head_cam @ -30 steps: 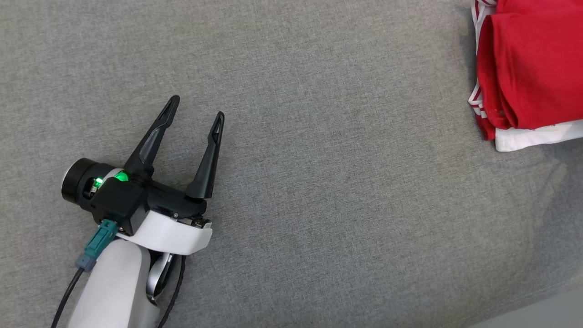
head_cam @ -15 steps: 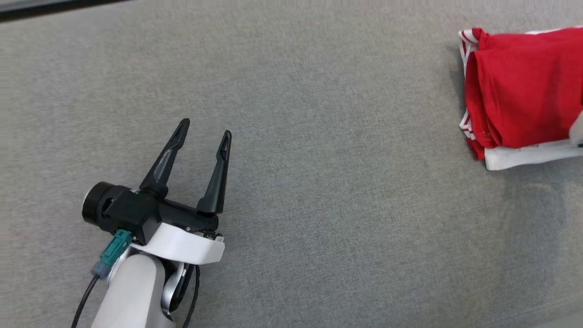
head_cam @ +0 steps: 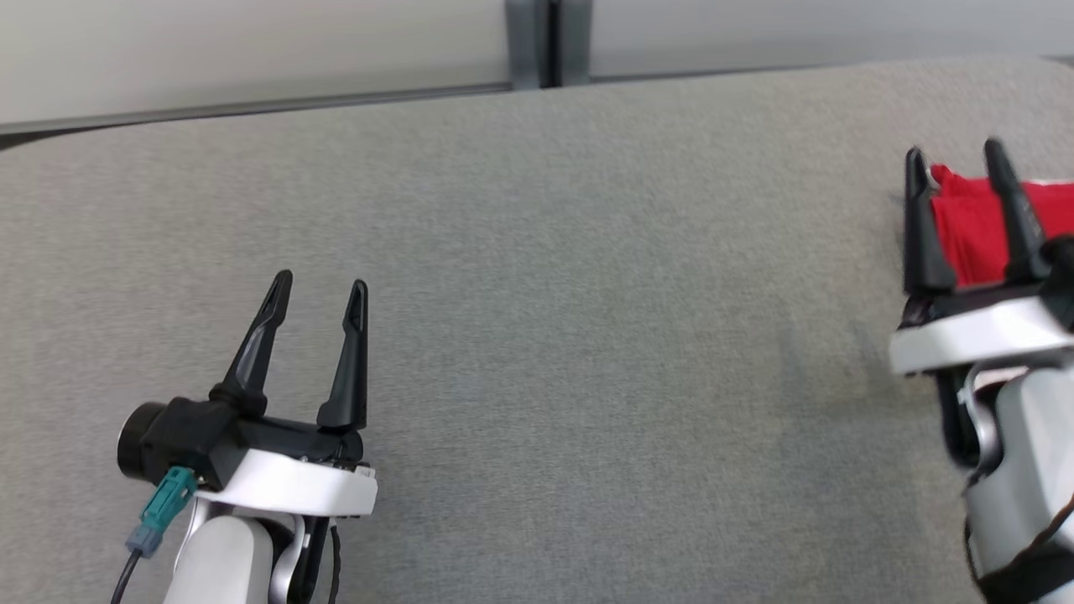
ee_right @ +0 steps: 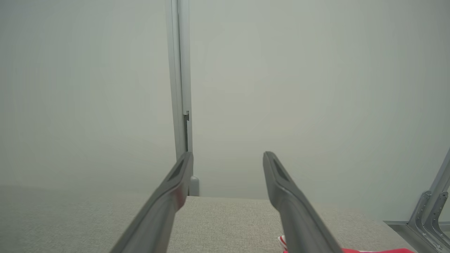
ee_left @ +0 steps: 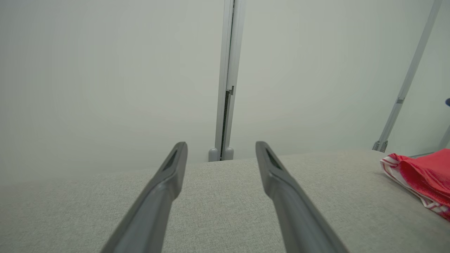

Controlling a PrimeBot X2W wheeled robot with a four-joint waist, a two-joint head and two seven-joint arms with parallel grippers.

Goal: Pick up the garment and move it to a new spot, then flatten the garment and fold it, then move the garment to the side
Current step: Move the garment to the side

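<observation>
The garment (head_cam: 973,222) is a folded red piece with white striped trim, lying at the far right of the grey cloth surface (head_cam: 587,294). In the left wrist view the garment (ee_left: 425,177) lies at the right edge. My right gripper (head_cam: 954,156) stands open above the garment's near side, its fingers partly covering it, with nothing between them. A sliver of the garment (ee_right: 355,250) shows at the bottom of the right wrist view. My left gripper (head_cam: 320,287) is open at the lower left, far from the garment, holding nothing. The left gripper (ee_left: 220,149) and the right gripper (ee_right: 227,159) point toward the wall.
A pale wall (head_cam: 252,50) with a grey vertical post (head_cam: 547,42) runs along the far edge of the surface. A slanted metal strut (ee_left: 404,88) stands at the back right.
The head camera has tilted up, so the far edge and wall now show. The right gripper has come into view over the garment. The left gripper stays open.
</observation>
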